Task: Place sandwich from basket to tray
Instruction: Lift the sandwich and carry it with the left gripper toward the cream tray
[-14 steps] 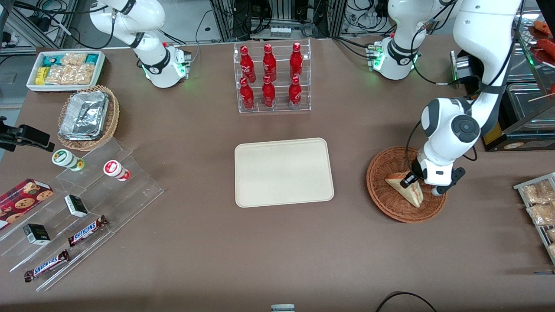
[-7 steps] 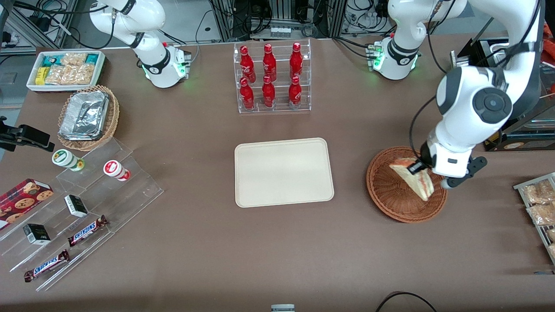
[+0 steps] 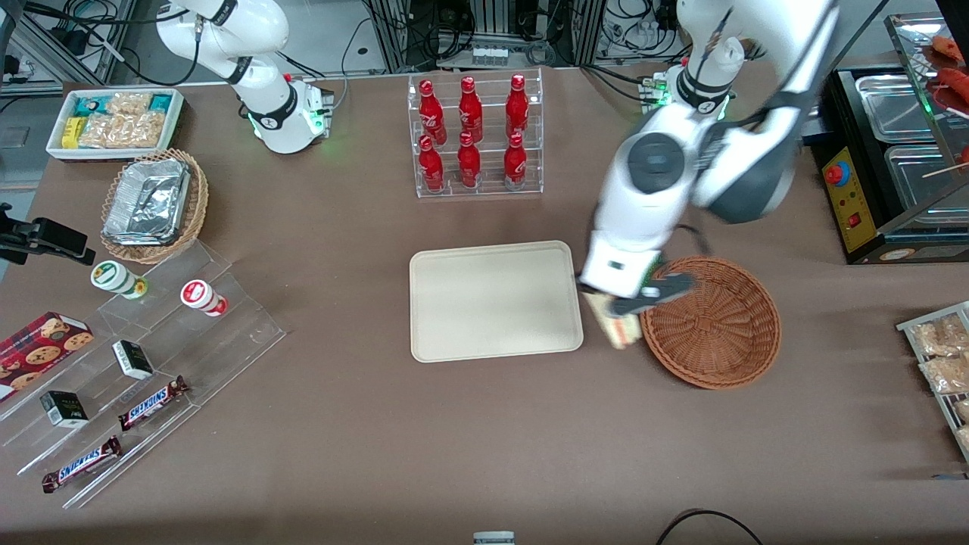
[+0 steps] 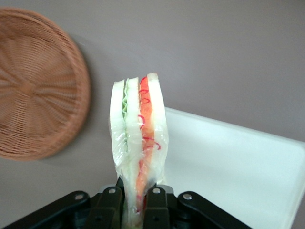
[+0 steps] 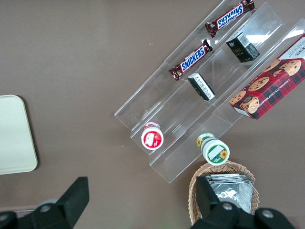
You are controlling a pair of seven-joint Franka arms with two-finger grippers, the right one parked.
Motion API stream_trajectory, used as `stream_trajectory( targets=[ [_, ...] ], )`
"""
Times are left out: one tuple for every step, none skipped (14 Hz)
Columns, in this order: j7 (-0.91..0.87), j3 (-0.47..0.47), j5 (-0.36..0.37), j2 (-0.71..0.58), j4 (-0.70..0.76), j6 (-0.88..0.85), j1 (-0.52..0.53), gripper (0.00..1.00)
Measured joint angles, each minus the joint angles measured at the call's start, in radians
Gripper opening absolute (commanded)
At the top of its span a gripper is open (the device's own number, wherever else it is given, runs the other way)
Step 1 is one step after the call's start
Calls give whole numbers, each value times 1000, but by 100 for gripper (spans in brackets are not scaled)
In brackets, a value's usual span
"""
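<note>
My left gripper [image 3: 615,303] [image 4: 134,210] is shut on the sandwich [image 3: 615,327] [image 4: 138,129], a plastic-wrapped wedge of pale bread with red-orange and green filling. It hangs in the air over the bare table between the reddish-brown woven basket [image 3: 711,322] [image 4: 35,86] and the cream tray [image 3: 496,299] [image 4: 238,176]. The basket holds nothing. The tray's top is bare. In the front view the arm's wrist covers the upper part of the sandwich.
A clear rack of red bottles [image 3: 473,136] stands farther from the front camera than the tray. Toward the parked arm's end lie a tan basket of foil trays [image 3: 151,200], a white snack bin [image 3: 113,121] and clear shelves with candy bars [image 3: 151,401]. A metal rack of snack packets [image 3: 942,363] sits toward the working arm's end.
The gripper has lifted the sandwich out of the basket and carried it sideways toward the tray. The basket now stands empty.
</note>
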Motion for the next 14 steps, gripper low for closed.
stream_trajectory(
  targets=[
    [-3,0,2,39,30,0,-38,0],
    [-9,0,3,76,58,1,-75,0],
    [-19,0,7,114,83,1,-111,0],
    [-25,1,19,149,105,3,-141,0],
    [-26,1,46,186,126,9,-168,0],
    [-26,1,74,218,142,24,-194,0],
    [-26,1,91,246,151,52,-216,0],
    [-21,1,98,271,155,78,-234,0],
    [-14,1,103,292,156,94,-251,0],
    [-10,1,106,311,157,106,-267,0],
    [-8,1,107,328,157,120,-280,0],
    [-7,1,108,340,157,129,-288,0],
    [-4,1,113,351,157,131,-291,0],
    [-2,1,125,360,157,131,-292,0]
  ],
)
